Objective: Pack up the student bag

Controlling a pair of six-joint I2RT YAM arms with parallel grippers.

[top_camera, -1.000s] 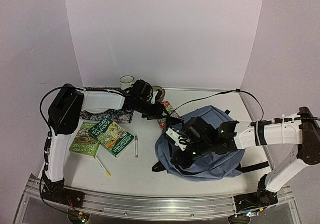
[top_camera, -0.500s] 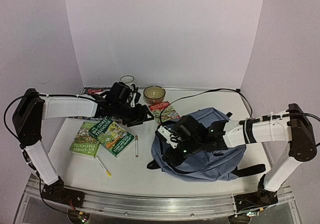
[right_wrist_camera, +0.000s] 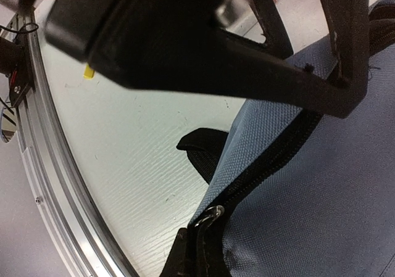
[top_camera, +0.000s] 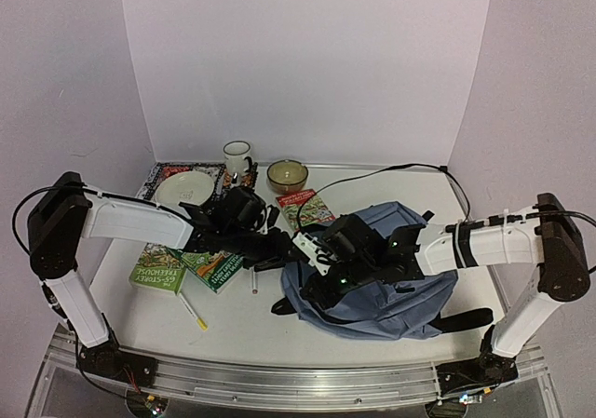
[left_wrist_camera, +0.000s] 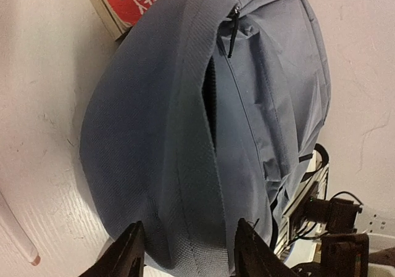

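Change: left end effector (top_camera: 279, 253) swung forward from the back of the surface (top_camera: 242, 330) to the left edge of the student bag (top_camera: 382, 274). Mug (top_camera: 237, 155) and plate (top_camera: 182, 191) now uncovered in the top view. Right arm much as half a second ago.
Bag, look: large, soft, grey-blue woven fabric with black zipper lines. Slumped and creased, not standing. Black strap (top_camera: 466, 319) trailing at the near right, and a black loop (top_camera: 279, 304) poking out at the near left.
Bag, zipper: main zipper parted along the curved top edge, dark gap showing in the left wrist view. Black pull (left_wrist_camera: 233, 27) hanging at the far end of that gap. Metal ring (right_wrist_camera: 213, 214) on the zipper track in the right wrist view.
Bag, place: right half of the surface, between the two arms' reach. Red book (top_camera: 304, 206) touching or tucked just under its far left edge.
Left end effector, state: fingers (left_wrist_camera: 129, 252) spread apart, the bag's fabric edge between them.
Left end effector, relation: at the bag's left side, aimed at the bag's rounded end below the parted zipper. Contact not clear.
Right end effector (top_camera: 317, 274), state: cannot tell, only one dark tip visible at the bottom of the right wrist view.
Right end effector, relation: over the bag's left part, tip right at the zipper line beside the metal ring.
Other items: green books (top_camera: 158, 264) and a pen (top_camera: 193, 310) left of the bag, bowl (top_camera: 287, 173) at the back.
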